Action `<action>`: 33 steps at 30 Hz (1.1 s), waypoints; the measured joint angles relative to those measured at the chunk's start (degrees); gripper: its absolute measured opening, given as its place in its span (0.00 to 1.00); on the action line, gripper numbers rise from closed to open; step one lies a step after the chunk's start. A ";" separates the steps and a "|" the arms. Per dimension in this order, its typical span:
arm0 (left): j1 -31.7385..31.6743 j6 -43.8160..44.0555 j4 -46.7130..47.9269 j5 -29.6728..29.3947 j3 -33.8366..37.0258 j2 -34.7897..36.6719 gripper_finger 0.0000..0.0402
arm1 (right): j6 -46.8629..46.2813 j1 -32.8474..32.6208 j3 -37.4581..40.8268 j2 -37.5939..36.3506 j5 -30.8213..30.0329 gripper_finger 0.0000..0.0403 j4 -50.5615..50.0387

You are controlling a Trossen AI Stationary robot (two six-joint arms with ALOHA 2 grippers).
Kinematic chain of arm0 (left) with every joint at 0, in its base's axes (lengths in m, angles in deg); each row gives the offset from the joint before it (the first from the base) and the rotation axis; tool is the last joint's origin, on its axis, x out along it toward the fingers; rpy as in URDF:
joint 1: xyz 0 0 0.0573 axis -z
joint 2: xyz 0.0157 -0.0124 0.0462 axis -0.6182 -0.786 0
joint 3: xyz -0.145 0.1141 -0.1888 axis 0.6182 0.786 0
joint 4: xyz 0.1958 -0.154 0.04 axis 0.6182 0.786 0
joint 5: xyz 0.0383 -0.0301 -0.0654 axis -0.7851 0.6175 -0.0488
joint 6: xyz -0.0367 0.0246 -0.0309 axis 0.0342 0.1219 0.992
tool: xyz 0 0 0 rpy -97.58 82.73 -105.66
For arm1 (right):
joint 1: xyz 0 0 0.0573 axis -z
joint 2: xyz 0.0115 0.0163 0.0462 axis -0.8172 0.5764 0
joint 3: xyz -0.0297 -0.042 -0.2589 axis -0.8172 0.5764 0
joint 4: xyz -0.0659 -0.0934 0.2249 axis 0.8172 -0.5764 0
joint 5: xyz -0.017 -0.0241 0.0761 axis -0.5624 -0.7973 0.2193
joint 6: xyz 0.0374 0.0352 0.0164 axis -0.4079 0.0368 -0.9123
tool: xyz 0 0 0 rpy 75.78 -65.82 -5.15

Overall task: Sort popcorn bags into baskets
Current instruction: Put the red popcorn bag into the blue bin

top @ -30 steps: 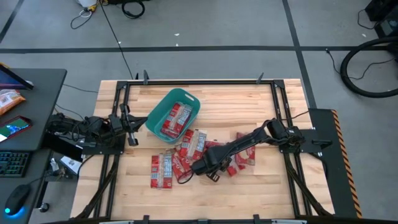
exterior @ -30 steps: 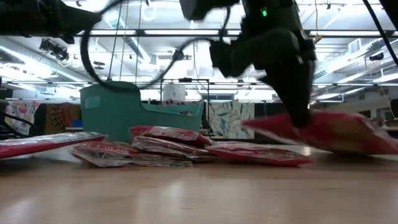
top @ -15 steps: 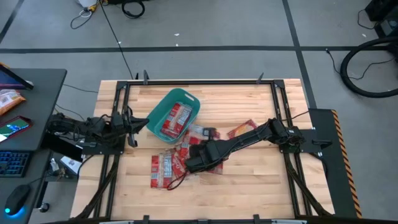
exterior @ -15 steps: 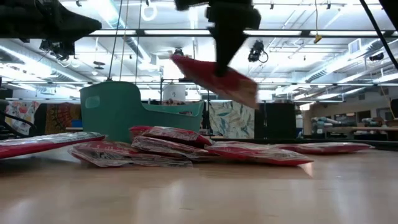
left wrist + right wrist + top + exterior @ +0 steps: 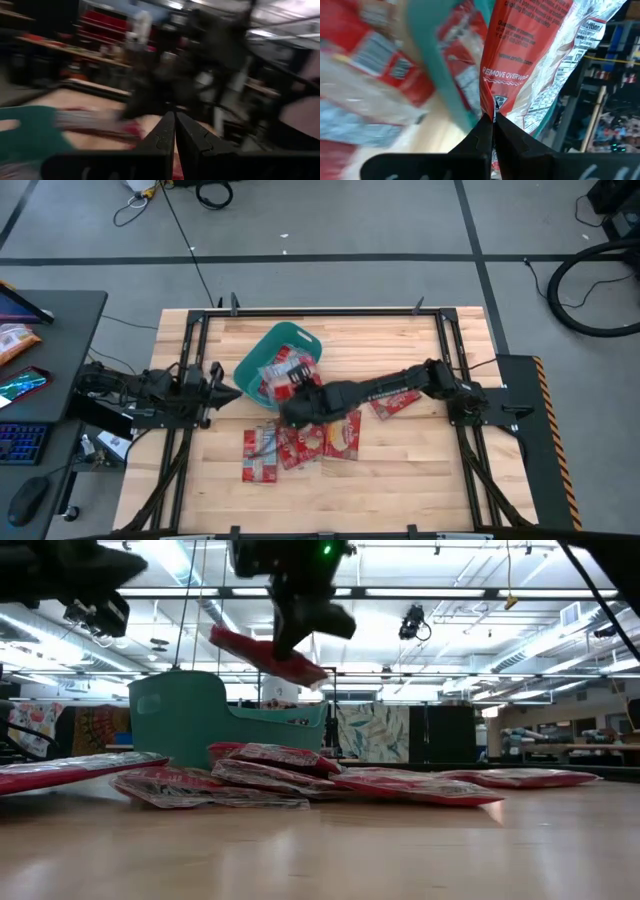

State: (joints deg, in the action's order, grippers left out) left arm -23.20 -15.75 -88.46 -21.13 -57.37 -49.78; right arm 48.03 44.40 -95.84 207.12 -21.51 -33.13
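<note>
The teal basket [image 5: 252, 365] [image 5: 185, 715] stands left of the table's middle, with red popcorn bags [image 5: 290, 360] lying inside. My right gripper [image 5: 294, 387] [image 5: 290, 642] [image 5: 493, 119] hangs over the basket's near right side, shut on one red bag [image 5: 262, 652] [image 5: 530, 45]. More red bags lie flat on the table [image 5: 300, 442] [image 5: 270, 775], and one lies further right [image 5: 395, 402]. My left gripper [image 5: 226, 391] [image 5: 175, 125] waits shut, left of the basket. My right gripper pinches the red bag by one edge [image 5: 493, 102] between its two fingers. In the low view the fingers come from above, pointing down. The bag is lifted clear, tilted in the air above the basket's rim [image 5: 440, 60].
Black frame rails [image 5: 190, 410] run along both sides of the table. A desk with a keyboard, a phone and an orange packet [image 5: 15, 340] stands left of the table. Bare wood [image 5: 400, 470] lies near the table's near right corner.
My right gripper has lifted a bag off the table at the right of the pile. It has carried the bag up and toward the left and far side, until it hangs over the basket. The bag lying further right has shifted and turned; the other bags have stayed about where they were.
</note>
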 joint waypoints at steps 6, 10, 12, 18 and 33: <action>0.00 2.14 0.00 3.99 0.00 0.00 0.05 | 13.38 3.95 0.00 0.00 1.83 0.04 7.09; 0.00 2.91 0.00 4.01 0.00 0.00 0.05 | 21.26 6.36 0.00 0.00 5.81 0.04 11.74; 0.00 2.91 0.07 4.01 0.00 0.00 0.05 | 23.58 7.51 0.33 0.00 8.36 0.04 13.56; 0.00 2.86 0.21 4.03 0.00 0.00 0.05 | 29.21 10.42 3.32 0.00 13.18 0.05 17.81; -0.02 2.78 0.63 4.03 0.02 0.00 0.05 | 26.68 14.00 6.70 -0.09 13.58 0.34 18.67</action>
State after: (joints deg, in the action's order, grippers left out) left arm -23.22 -12.97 -87.83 -17.11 -57.35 -49.78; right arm 74.71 58.40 -89.15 207.03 -7.92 -14.46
